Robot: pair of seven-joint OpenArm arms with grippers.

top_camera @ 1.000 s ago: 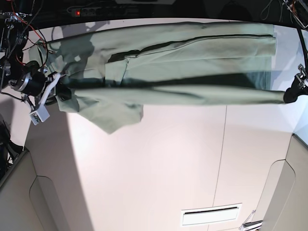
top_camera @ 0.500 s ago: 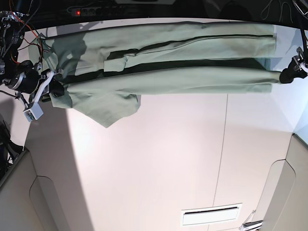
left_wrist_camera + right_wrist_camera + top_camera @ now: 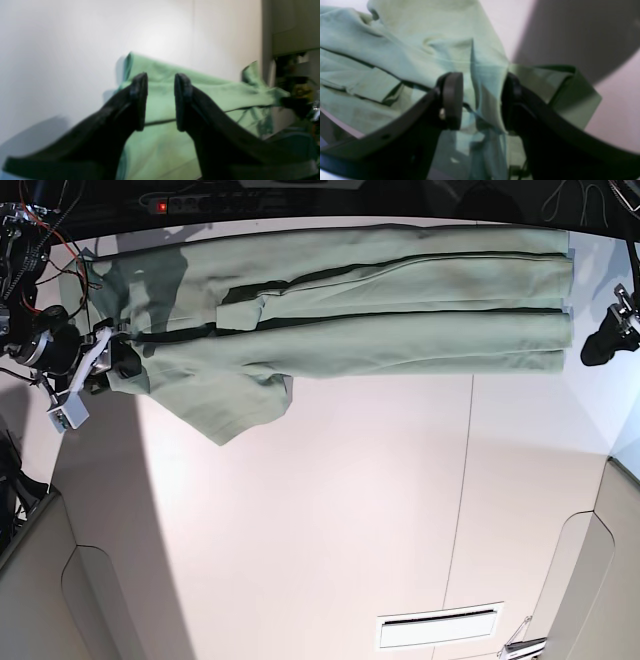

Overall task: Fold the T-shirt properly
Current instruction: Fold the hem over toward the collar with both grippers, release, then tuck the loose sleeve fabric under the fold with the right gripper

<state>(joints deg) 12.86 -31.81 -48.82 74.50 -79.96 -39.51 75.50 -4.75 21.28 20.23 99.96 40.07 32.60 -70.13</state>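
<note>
The pale green T-shirt [image 3: 400,310] lies flat along the far side of the white table [image 3: 350,510], folded lengthwise, with one sleeve [image 3: 225,405] sticking out toward the front. My left gripper [image 3: 592,350] stands just off the shirt's right end. In the left wrist view the left gripper [image 3: 161,80] is open, and the T-shirt [image 3: 160,147] lies beyond it. My right gripper [image 3: 118,365] is at the shirt's left end. In the right wrist view the right gripper [image 3: 482,80] is open, with loose cloth of the T-shirt [image 3: 420,50] hanging in the gap and brushing one finger [image 3: 512,100].
A power strip [image 3: 200,200] with a red light sits behind the table. Cables [image 3: 40,240] hang at the rear left. A white slotted panel [image 3: 438,627] lies near the front edge. Beige side panels [image 3: 35,580] flank the table.
Both grippers have gone from shut on the shirt's edge to open. The lifted fold has dropped flat onto the rest of the shirt. The left gripper has drawn slightly away from the cloth.
</note>
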